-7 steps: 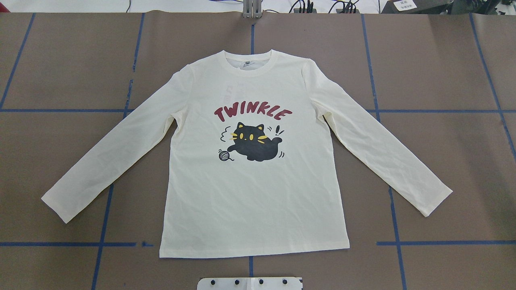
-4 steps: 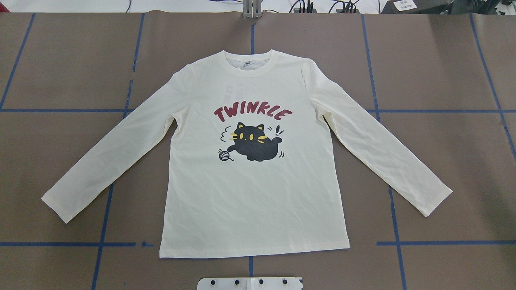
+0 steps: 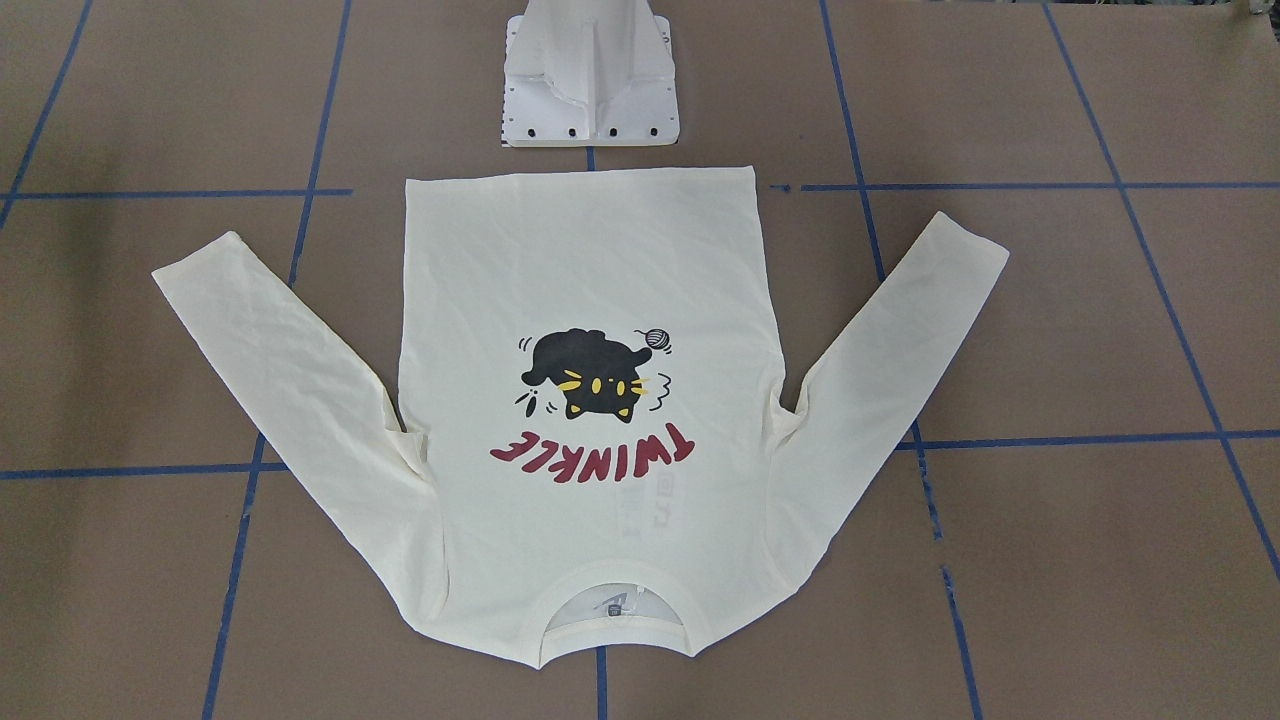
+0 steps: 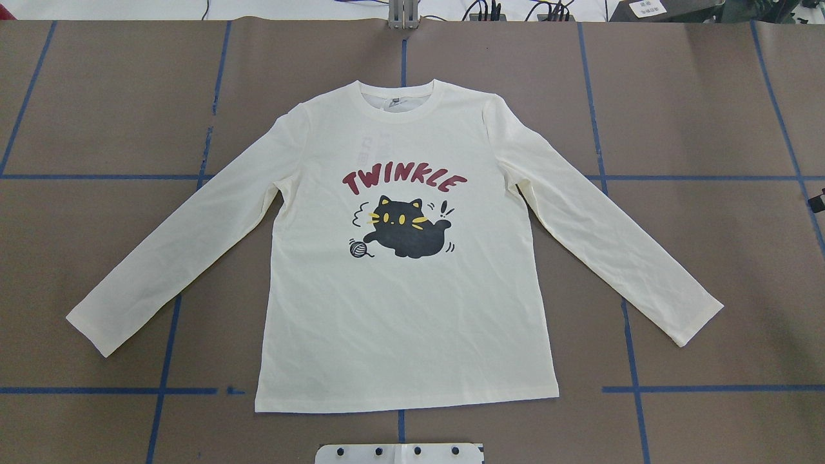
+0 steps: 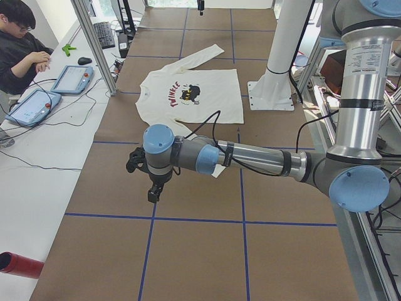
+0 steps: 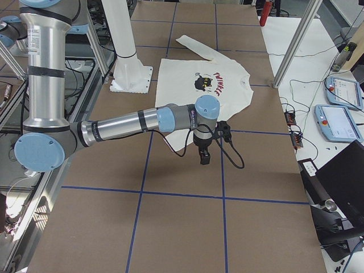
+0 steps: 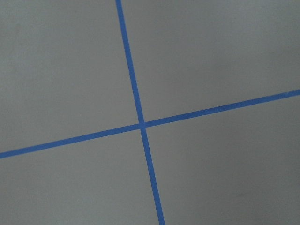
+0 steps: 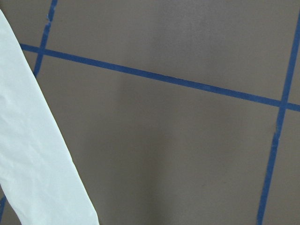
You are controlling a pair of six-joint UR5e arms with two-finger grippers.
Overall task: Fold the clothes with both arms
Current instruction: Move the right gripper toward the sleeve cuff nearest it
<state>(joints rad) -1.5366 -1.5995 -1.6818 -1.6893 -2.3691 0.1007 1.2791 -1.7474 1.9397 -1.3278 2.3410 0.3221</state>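
The cream long-sleeved shirt [image 4: 399, 309] lies flat and face up on the brown table, collar away from the robot, both sleeves spread out and down. The cat print and red "TWINKLE" show [image 3: 590, 440]. My left gripper [image 5: 152, 191] hangs over bare table beyond the left sleeve's cuff; I cannot tell if it is open or shut. My right gripper [image 6: 203, 158] hangs over bare table beyond the right sleeve's cuff; I cannot tell its state. A dark sliver of it shows at the overhead view's right edge [image 4: 818, 203]. The right wrist view shows the sleeve [image 8: 37, 154] at its left.
The white pedestal base [image 3: 590, 90] stands at the shirt's hem side. Blue tape lines [image 7: 140, 124] grid the table. An operator [image 5: 19, 44] sits by tablets [image 5: 72, 78] on the far side. A red cylinder [image 5: 19, 263] lies at a table corner.
A small dark part of the right arm has come into the overhead view at its right edge. The shirt has not moved.
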